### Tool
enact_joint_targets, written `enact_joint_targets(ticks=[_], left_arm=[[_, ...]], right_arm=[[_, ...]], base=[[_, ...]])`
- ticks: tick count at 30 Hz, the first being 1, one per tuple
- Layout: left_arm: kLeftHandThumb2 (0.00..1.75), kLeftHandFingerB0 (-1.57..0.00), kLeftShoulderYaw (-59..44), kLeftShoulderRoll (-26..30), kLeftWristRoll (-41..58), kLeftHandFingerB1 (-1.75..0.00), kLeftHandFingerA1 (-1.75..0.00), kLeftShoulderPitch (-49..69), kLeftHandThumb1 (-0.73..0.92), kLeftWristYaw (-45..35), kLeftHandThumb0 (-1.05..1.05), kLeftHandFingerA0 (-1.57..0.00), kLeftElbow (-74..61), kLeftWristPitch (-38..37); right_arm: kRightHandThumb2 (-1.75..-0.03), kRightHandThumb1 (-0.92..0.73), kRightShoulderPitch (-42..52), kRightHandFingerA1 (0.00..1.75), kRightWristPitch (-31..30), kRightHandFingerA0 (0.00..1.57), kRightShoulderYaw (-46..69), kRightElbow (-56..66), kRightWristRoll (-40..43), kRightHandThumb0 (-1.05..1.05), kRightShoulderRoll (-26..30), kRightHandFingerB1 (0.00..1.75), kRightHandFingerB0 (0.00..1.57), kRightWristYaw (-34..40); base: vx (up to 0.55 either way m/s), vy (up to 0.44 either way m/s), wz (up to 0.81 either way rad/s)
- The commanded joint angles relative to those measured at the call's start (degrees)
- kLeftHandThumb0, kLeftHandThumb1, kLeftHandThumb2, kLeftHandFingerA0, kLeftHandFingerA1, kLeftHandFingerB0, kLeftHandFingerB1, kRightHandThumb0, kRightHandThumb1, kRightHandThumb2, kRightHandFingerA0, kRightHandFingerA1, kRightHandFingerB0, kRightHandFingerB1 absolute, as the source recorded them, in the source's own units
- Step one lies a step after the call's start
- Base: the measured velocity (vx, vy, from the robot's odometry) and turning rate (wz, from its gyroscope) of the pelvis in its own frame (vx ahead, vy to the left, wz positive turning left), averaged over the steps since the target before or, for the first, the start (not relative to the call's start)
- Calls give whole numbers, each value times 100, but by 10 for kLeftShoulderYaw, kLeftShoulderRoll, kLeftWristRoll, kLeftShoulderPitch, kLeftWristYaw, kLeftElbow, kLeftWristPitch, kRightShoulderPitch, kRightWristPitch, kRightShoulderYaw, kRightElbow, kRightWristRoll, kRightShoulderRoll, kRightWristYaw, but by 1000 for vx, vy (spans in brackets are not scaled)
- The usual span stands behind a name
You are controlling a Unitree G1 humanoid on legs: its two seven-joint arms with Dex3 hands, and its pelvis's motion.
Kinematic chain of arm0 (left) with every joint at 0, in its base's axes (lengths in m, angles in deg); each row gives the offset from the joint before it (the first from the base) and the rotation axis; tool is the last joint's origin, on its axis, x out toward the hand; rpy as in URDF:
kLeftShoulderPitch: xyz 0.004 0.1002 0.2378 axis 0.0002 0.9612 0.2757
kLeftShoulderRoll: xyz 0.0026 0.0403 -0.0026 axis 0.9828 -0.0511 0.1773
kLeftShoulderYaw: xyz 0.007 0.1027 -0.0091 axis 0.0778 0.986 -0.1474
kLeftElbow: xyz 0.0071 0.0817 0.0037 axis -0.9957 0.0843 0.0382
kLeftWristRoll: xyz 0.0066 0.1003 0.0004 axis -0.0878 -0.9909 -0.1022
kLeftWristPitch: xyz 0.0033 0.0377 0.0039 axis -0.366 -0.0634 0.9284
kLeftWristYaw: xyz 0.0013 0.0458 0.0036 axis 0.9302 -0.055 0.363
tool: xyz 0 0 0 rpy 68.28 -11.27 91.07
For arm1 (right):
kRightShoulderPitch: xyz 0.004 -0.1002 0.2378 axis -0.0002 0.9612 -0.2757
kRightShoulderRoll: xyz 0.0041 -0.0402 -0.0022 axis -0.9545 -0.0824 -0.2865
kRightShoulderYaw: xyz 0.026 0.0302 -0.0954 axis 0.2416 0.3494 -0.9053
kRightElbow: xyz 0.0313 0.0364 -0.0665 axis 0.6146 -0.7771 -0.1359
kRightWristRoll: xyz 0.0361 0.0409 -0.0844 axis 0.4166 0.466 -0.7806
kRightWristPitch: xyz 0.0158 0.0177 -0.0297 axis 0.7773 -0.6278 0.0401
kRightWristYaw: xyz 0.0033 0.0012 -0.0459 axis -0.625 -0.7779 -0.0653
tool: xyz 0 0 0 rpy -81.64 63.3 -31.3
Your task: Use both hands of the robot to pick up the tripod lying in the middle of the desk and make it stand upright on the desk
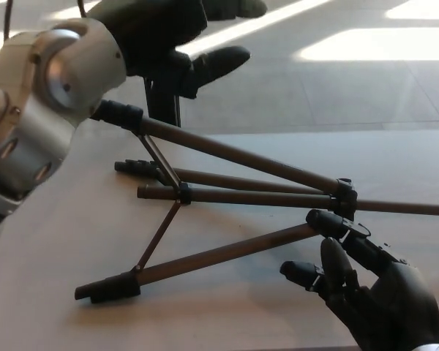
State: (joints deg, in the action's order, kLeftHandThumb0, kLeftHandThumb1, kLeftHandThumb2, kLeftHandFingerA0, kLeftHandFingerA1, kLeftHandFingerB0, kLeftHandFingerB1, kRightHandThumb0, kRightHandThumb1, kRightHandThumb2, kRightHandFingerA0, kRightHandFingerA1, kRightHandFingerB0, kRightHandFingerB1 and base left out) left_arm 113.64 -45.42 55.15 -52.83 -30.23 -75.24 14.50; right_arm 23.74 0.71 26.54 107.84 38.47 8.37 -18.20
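Brown-legged tripod lies with its long axis across the tabletop, hub just above the open, empty right hand, nearer than the raised, open left hand.
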Motion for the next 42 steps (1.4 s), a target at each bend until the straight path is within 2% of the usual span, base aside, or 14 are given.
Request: enact_joint_targets(ticks=[1,2,3,4,22,26,27,28,31,32,34,39,40,42], left_arm=[[60,-10,175,-34,-254,-33,-34,-57,63,-72,-95,0,90,-44],[96,-9,184,-46,-255,-36,-21,-59,47,-72,-82,-1,95,-37],[60,-10,193,-55,-259,-31,-33,-61,63,-71,-91,0,100,-33],[97,-10,204,-60,-267,-34,-15,-65,52,-71,-88,-2,106,-35],[103,-9,381,-79,-442,0,-5,-114,57,-25,-101,0,233,-77],[101,-11,397,-81,-458,0,-2,-112,57,13,-100,0,261,-63],[62,0,401,-81,-461,-31,-21,-113,67,22,-99,0,266,-65],[102,-15,406,-80,-469,-7,-5,-114,55,44,-97,0,277,-69],[100,-13,415,-81,-480,-13,-9,-113,52,83,-93,0,299,-65],[59,0,416,-81,-482,-31,-16,-113,66,86,-95,0,302,-65],[98,-6,425,-80,-496,-21,-3,-114,52,123,-94,-1,317,-62],[82,-18,432,-94,-506,-46,-41,-99,42,220,-73,-2,359,-43],[89,0,436,-102,-508,-50,-56,-91,29,236,-36,-6,369,-35],[57,-21,432,-118,-505,-41,-59,-81,55,264,-55,-13,387,-17]], right_arm=[[-60,-67,34,89,-23,64,-24,-19,-32,-74,-13,62,55,44],[-60,-67,39,90,-21,62,-27,-19,-33,-74,-9,63,55,41],[-60,-67,43,89,-20,62,-29,-19,-35,-74,-8,63,56,43],[-60,-67,45,90,-23,61,-28,-18,-32,-74,-7,63,55,43],[-61,-68,73,94,-31,63,-22,-31,-8,-72,-8,62,56,32],[-61,-69,80,94,-24,61,-25,-33,-6,-71,-9,63,56,29],[-61,-69,81,93,-23,61,-26,-33,-7,-70,-9,62,56,29],[-61,-68,83,95,-22,63,-25,-33,-5,-70,-12,61,54,30],[-61,-68,86,95,-21,63,-24,-33,-4,-70,-14,61,54,32],[-61,-69,87,95,-17,61,-27,-33,-6,-70,-12,62,53,29],[-61,-68,87,96,-15,62,-27,-34,-4,-70,-13,61,55,29],[-61,-70,100,95,-13,61,-37,-28,-10,-70,-8,64,57,27],[-61,-69,109,94,-7,61,-44,-24,-11,-70,-7,61,56,26],[-61,-69,111,93,-7,61,-44,-22,-11,-71,-10,61,56,29]], base=[[0,0,0],[0,0,0],[0,0,0],[0,0,0],[0,0,0],[0,0,0],[0,0,0],[0,0,0],[0,0,0],[0,0,0],[0,0,0],[0,0,0],[0,0,0],[0,0,0]])
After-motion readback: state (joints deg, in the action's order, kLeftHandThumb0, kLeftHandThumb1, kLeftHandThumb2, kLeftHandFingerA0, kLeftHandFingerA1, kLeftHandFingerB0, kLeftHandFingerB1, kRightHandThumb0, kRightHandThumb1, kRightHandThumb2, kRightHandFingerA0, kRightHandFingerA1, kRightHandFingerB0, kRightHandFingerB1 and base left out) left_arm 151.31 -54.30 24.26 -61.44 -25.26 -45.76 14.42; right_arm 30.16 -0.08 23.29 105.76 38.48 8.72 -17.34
